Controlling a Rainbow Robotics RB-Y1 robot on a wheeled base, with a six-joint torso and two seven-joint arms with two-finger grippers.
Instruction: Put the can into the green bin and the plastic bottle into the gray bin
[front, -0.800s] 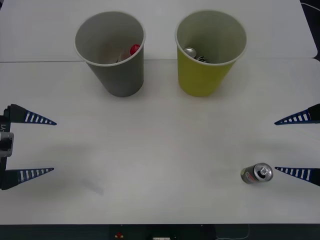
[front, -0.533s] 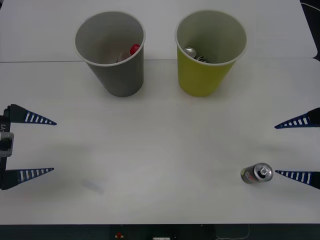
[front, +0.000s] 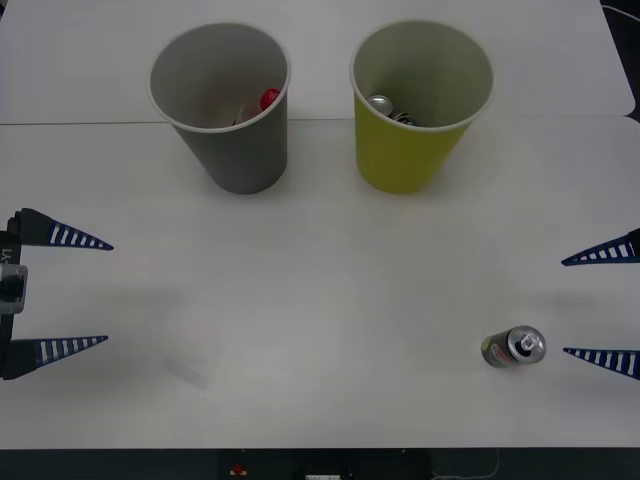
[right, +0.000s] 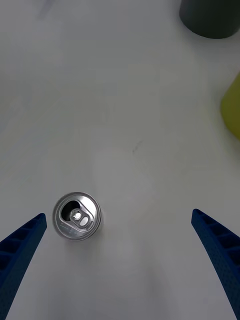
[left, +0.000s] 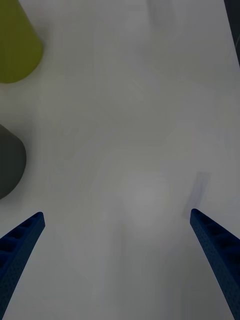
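Note:
The can (front: 513, 347), small with a silver top and a dark side, stands upright on the white table at the near right. My right gripper (front: 564, 307) is open just right of it, the can (right: 76, 217) close to one finger and touching neither. The green bin (front: 421, 105) stands at the back right with a silver can (front: 381, 103) inside. The gray bin (front: 221, 104) stands at the back left; a red cap (front: 269, 98) inside it looks like the plastic bottle's, the rest hidden. My left gripper (front: 110, 293) hangs open at the left edge, holding nothing.
A seam between two tabletops (front: 80, 123) runs behind the cups. The table's front edge (front: 320, 449) lies close below the can. In the right wrist view, the green bin (right: 232, 112) and gray bin (right: 210, 17) sit beyond the gripper (right: 119, 215).
My right gripper has drawn back a little to the right, away from the can. The can, both cups and the left gripper have not moved.

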